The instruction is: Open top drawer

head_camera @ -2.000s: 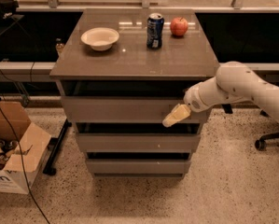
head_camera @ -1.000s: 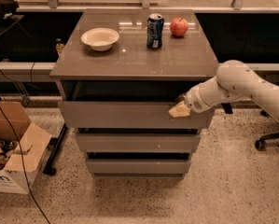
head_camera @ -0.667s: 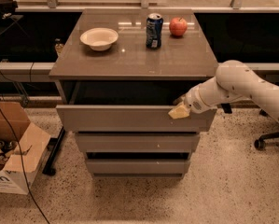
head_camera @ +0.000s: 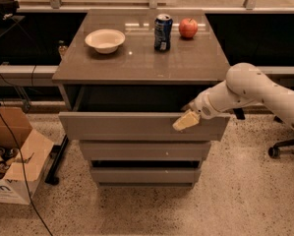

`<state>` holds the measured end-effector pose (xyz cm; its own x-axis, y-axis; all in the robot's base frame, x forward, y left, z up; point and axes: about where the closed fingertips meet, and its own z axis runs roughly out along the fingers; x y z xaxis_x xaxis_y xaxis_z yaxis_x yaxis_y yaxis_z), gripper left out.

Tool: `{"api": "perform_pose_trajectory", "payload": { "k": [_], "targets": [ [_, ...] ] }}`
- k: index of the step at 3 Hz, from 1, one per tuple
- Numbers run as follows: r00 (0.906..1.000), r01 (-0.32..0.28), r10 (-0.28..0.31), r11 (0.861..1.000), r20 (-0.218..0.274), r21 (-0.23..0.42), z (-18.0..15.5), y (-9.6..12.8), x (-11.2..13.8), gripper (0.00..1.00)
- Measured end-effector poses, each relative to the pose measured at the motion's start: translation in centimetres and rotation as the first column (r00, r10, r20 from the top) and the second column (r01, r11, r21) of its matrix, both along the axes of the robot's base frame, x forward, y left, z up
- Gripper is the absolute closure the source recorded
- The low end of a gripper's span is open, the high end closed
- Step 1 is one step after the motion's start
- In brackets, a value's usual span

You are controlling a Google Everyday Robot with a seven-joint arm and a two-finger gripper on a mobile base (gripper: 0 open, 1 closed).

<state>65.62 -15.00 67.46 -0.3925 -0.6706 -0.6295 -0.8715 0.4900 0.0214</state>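
The top drawer (head_camera: 136, 126) is the widest grey-brown front of the cabinet. It stands pulled out toward me, and its dark box interior (head_camera: 132, 98) shows under the cabinet top. My gripper (head_camera: 185, 121), with cream-coloured fingers, sits at the upper right part of the drawer front, against its top edge. The white arm (head_camera: 245, 90) reaches in from the right. Two shorter, narrower drawer fronts (head_camera: 144, 151) below stay shut.
On the cabinet top stand a white bowl (head_camera: 105, 40), a blue soda can (head_camera: 162, 32) and a red apple (head_camera: 188, 28). An open cardboard box (head_camera: 11, 163) and cables lie on the floor at left. An office chair base (head_camera: 284, 146) is at right.
The top drawer has slid out toward me, from nearly shut to well open. My gripper moved up to the drawer's top edge and then came forward with it.
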Motion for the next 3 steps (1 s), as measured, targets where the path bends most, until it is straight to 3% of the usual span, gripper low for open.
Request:
{"api": "perform_pose_trajectory", "payload": {
  "k": [1,2,3],
  "targets": [
    [0.9952,-0.076,0.073,0.995,-0.066,-0.058,-0.9,1.0,-1.1,0.00],
    [0.9784,-0.153,0.135,0.982,-0.156,-0.107,-1.7,1.3,-3.1,0.15],
    [0.9615,-0.201,0.166,0.968,-0.219,-0.149,-1.8,0.8,-5.1,0.46]
  ]
}}
